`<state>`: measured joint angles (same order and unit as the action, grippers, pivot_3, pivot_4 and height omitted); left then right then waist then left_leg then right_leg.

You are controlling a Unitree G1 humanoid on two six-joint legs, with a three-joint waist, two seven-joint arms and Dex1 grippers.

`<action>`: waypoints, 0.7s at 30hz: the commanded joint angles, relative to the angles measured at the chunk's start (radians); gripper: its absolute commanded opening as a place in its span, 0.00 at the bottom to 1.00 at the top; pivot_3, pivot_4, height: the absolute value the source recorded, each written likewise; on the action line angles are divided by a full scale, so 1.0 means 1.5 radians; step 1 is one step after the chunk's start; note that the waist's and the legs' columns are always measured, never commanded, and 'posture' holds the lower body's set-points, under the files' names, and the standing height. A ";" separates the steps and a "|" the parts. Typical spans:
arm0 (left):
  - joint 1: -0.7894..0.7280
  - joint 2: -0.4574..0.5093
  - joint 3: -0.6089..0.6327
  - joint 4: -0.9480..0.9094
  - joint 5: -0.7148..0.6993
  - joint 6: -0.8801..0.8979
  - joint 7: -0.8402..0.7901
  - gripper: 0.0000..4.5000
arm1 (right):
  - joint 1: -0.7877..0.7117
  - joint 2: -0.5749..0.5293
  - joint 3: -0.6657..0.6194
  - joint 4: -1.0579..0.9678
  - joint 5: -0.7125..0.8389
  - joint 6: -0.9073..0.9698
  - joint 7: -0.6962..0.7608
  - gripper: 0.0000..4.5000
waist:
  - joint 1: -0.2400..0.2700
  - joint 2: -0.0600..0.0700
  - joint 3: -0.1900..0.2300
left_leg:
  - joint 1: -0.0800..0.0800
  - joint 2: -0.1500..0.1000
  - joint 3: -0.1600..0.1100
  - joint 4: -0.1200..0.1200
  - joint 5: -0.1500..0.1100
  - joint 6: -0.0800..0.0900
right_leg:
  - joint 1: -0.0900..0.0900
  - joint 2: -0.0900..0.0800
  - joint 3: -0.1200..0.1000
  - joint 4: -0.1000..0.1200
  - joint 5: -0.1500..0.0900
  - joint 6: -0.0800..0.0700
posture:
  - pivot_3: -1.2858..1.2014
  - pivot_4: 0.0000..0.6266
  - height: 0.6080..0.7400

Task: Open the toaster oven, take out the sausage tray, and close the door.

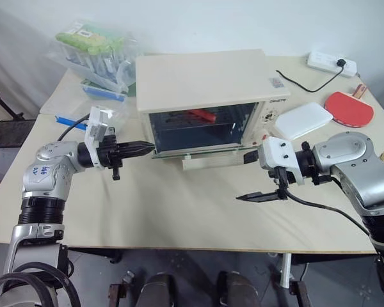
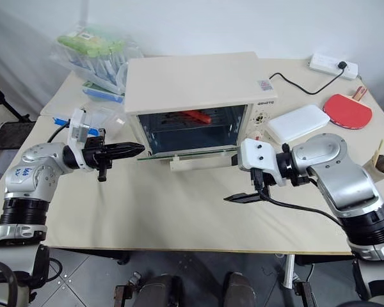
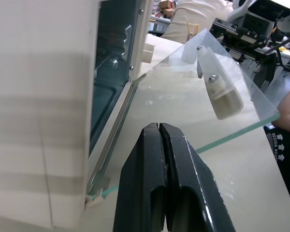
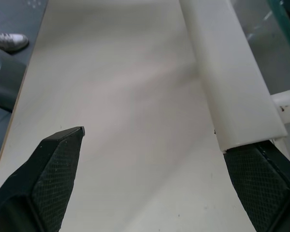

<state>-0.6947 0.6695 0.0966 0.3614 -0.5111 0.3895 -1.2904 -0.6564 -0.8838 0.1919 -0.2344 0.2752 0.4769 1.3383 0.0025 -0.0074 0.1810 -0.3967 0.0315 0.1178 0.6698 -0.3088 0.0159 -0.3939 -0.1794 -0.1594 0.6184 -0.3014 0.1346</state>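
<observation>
Two tools flanked oven [image 1: 208, 102] on table [image 1: 179, 204]: left tool [image 1: 141, 148] pinched shut, empty, at door [image 1: 198, 152] corner; right tool [image 1: 262, 176] spread wide, empty, near handle [image 4: 232, 87]. Door lay dropped open. Tray [image 1: 201, 116] sat inside. Best reach level, grip tray's front lip.

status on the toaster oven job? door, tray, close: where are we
Done: the door of the toaster oven is swung down open, its cream handle beside the open right gripper.
In hand: nothing held. The shut left gripper points at the door's left corner.
Left: the sausage tray sits inside with the red sausage on it; it needs pulling out, then the door closing.
</observation>
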 commanded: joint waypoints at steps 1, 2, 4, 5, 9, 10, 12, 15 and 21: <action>-0.018 -0.005 0.001 -0.006 0.003 -0.013 -0.006 0.01 | 0.004 -0.007 0.028 0.006 -0.039 -0.003 -0.015 1.00 | 0.000 0.000 0.000 | 0.000 0.000 0.000 0.000 0.000 0.000 | 0.000 0.000 0.000 0.000 0.000 0.000 | 0.52 0.24 1.00; -0.020 -0.006 0.000 -0.003 0.006 -0.014 -0.007 0.01 | -0.001 -0.001 0.034 0.015 -0.052 -0.006 -0.027 1.00 | -0.002 0.000 0.000 | 0.000 0.000 0.000 0.001 0.000 0.000 | 0.000 0.000 0.000 0.000 0.000 0.000 | 0.52 0.24 1.00; -0.024 -0.009 -0.001 0.001 0.009 -0.017 -0.009 0.01 | -0.009 0.018 0.031 0.023 -0.052 -0.017 -0.041 1.00 | -0.002 -0.001 0.000 | 0.000 0.000 0.000 0.002 0.000 0.000 | 0.000 0.000 0.000 0.000 0.000 0.000 | 0.52 0.24 1.00; -0.026 -0.010 -0.001 0.002 0.009 -0.016 -0.010 0.01 | -0.012 0.025 0.030 0.025 -0.048 -0.020 -0.043 1.00 | -0.003 -0.001 0.000 | -0.001 0.001 0.000 0.003 0.000 0.000 | 0.000 0.000 0.000 0.000 0.000 0.000 | 0.52 0.24 1.00; -0.031 -0.014 -0.004 0.005 0.012 -0.015 -0.015 0.01 | -0.027 0.045 0.030 0.036 -0.050 -0.019 -0.053 1.00 | -0.004 -0.001 0.000 | -0.003 0.001 0.000 0.005 0.000 0.000 | -0.001 0.000 0.000 0.001 0.000 0.000 | 0.52 0.24 1.00; -0.033 -0.015 -0.006 0.008 0.015 -0.017 -0.017 0.01 | -0.030 0.049 0.032 0.042 -0.055 -0.023 -0.057 1.00 | -0.003 -0.001 0.000 | -0.004 0.001 0.000 0.005 0.000 0.000 | -0.002 0.000 0.000 0.001 0.000 0.000 | 0.52 0.24 1.00; -0.037 -0.017 -0.011 0.014 0.021 -0.020 -0.023 0.01 | -0.037 0.052 0.037 0.052 -0.062 -0.026 -0.059 1.00 | -0.002 -0.001 0.000 | -0.004 0.001 -0.001 0.006 0.000 0.000 | -0.002 0.000 -0.001 0.001 0.000 0.000 | 0.52 0.24 1.00; -0.043 -0.020 -0.019 0.020 0.027 -0.023 -0.030 0.01 | -0.037 0.027 0.060 0.061 -0.090 -0.032 -0.040 1.00 | -0.002 -0.001 0.000 | -0.004 0.001 -0.001 0.006 0.000 0.000 | -0.002 0.000 -0.001 0.001 0.000 0.000 | 0.52 0.24 1.00; -0.050 -0.024 -0.042 0.035 0.053 -0.041 -0.044 0.01 | 0.003 -0.067 0.064 0.021 -0.080 -0.041 0.057 1.00 | -0.003 -0.001 0.000 | -0.005 0.001 -0.001 0.007 -0.001 0.001 | -0.002 0.000 -0.001 0.001 0.000 0.000 | 0.52 0.24 1.00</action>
<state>-0.7500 0.6324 0.0435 0.4175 -0.4449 0.3498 -1.3402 -0.6701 -0.9436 0.3117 -0.1375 0.1238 0.4294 1.3689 -0.0013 -0.0092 0.1804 -0.4042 0.0325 0.1165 0.6805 -0.3097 0.0177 -0.3962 -0.1792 -0.1604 0.6201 -0.3014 0.1346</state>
